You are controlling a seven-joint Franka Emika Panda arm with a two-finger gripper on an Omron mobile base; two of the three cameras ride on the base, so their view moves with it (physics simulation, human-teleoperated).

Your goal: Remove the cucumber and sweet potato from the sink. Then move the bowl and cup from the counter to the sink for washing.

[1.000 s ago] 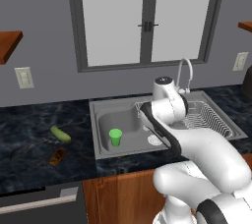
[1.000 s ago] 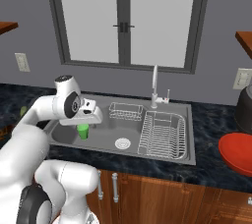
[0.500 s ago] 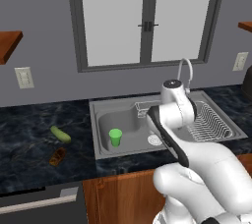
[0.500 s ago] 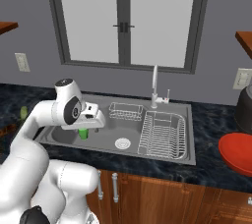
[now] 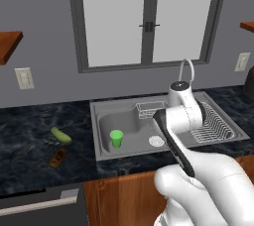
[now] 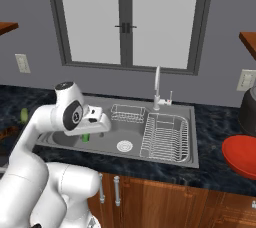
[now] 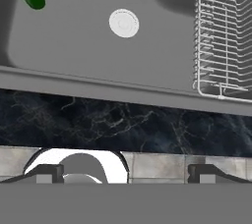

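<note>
Red bowl (image 6: 243,155) sits on the counter far right of the sink (image 6: 165,159); gripper (image 7: 125,171) jaws wide, empty.

Bright green cup (image 5: 116,138) at centre left of the left base view, inside the grey steel sink (image 5: 124,148). Pale green cucumber (image 5: 60,135) and reddish-brown sweet potato (image 5: 58,157) lie on black white-veined marble counter (image 5: 30,165). Plain red bowl (image 6: 242,155) at the right edge of the right base view.
</note>
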